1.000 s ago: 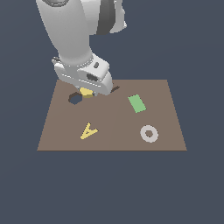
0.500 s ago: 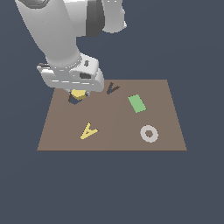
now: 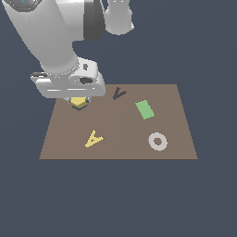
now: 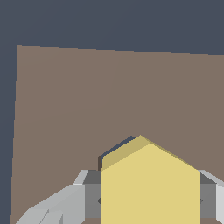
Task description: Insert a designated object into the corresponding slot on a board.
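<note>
The yellow hexagonal block [image 3: 79,102] hangs under my gripper [image 3: 78,101] near the far corner of the brown board [image 3: 120,134] on the exterior view's left. The gripper is shut on the block. In the wrist view the block [image 4: 148,183] fills the foreground between the grey fingers [image 4: 70,199]. A dark sliver of the hexagon slot [image 4: 114,150] shows just behind the block's edge; the block covers most of it. In the exterior view a dark sliver of the slot shows just below the block.
A dark V-shaped cutout [image 3: 118,93] lies near the board's far edge. A green rectangle [image 3: 145,109], a grey ring [image 3: 158,141] and a yellow letter-A piece [image 3: 94,139] rest on the board.
The gripper with the yellow block has moved toward the exterior view's left and now hangs over the spot where the dark hexagon slot showed earlier.
</note>
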### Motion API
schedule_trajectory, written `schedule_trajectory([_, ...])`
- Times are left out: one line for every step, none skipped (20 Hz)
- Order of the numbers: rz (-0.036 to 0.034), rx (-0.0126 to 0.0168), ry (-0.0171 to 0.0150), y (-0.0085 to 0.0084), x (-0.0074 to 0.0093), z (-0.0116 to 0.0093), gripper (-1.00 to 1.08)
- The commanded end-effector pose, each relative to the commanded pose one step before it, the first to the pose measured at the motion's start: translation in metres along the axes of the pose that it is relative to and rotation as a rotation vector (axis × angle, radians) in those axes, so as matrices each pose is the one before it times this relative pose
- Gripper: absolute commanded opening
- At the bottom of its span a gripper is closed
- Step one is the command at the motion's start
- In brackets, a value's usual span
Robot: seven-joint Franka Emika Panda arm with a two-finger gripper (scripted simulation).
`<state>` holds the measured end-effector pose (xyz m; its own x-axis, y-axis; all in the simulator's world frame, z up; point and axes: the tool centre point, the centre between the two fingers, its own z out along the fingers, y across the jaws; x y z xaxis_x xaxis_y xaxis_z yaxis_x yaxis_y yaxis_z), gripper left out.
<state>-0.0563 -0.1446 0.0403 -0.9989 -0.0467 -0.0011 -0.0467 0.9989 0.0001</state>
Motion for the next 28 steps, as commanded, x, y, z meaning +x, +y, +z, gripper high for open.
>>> schedule_trajectory([-0.02527, 0.00011, -0.00023, -0.00229, -0.00188, -0.00025, -1.00])
schedule_trajectory([-0.00677, 0.00000, 0.00003, -0.00066, -0.00049, -0.00002, -1.00])
schedule_trajectory([-0.00561, 0.00000, 0.00003, -0.00054, -0.00041, -0.00001, -1.00])
schedule_trajectory([-0.00442, 0.00000, 0.00002, -0.00043, -0.00033, -0.00001, -1.00])
schedule_trajectory([-0.00324, 0.00000, 0.00002, -0.00032, -0.00025, 0.00000, -1.00])
schedule_trajectory([-0.00218, 0.00000, 0.00002, -0.00013, -0.00020, 0.00000, -1.00])
schedule_trajectory([-0.00098, 0.00000, 0.00002, -0.00003, -0.00012, 0.00000, -1.00])
schedule_trajectory([0.00000, 0.00000, 0.00000, 0.00019, -0.00009, 0.00000, -1.00])
schedule_trajectory([0.00169, 0.00000, 0.00002, 0.00003, 0.00009, 0.00002, -1.00])
schedule_trajectory([0.00239, 0.00000, 0.00000, 0.00038, 0.00008, 0.00001, -1.00])
schedule_trajectory([0.00258, 0.00000, 0.00000, 0.00028, 0.00013, 0.00001, -1.00])
schedule_trajectory([0.00154, 0.00000, 0.00000, 0.00022, 0.00007, 0.00001, -1.00])
schedule_trajectory([0.00069, 0.00000, 0.00000, 0.00000, 0.00005, 0.00000, -1.00])
schedule_trajectory([-0.00179, -0.00020, 0.00032, -0.00014, 0.00005, 0.00016, -1.00])
schedule_trajectory([0.00000, 0.00000, 0.00000, 0.00003, -0.00002, 0.00042, -1.00])
schedule_trajectory([0.00000, 0.00000, 0.00000, 0.00009, -0.00005, 0.00126, -1.00])
schedule_trajectory([0.00059, 0.00030, -0.00018, -0.00017, 0.00006, 0.00194, -1.00])
schedule_trajectory([0.00000, 0.00000, 0.00000, 0.00019, -0.00007, 0.00273, -1.00])
schedule_trajectory([0.00059, 0.00034, -0.00013, -0.00017, 0.00009, 0.00196, -1.00])
schedule_trajectory([0.00000, 0.00000, 0.00000, 0.00008, -0.00001, 0.00126, -1.00])
schedule_trajectory([0.00000, 0.00000, 0.00000, 0.00003, 0.00000, 0.00042, -1.00])
schedule_trajectory([0.00000, 0.00000, 0.00000, 0.00000, 0.00000, 0.00000, 1.00])
schedule_trajectory([0.00000, 0.00000, 0.00000, 0.00000, 0.00000, 0.00000, 1.00])
schedule_trajectory([0.00000, 0.00000, 0.00000, 0.00000, 0.00000, 0.00000, 1.00])
schedule_trajectory([0.00000, 0.00000, 0.00000, 0.00000, 0.00000, 0.00000, 1.00])
schedule_trajectory([0.00000, 0.00000, 0.00000, 0.00000, 0.00000, 0.00000, 1.00])
schedule_trajectory([0.00000, 0.00000, 0.00000, 0.00000, 0.00000, 0.00000, 1.00])
schedule_trajectory([0.00000, 0.00000, 0.00000, 0.00000, 0.00000, 0.00000, 1.00])
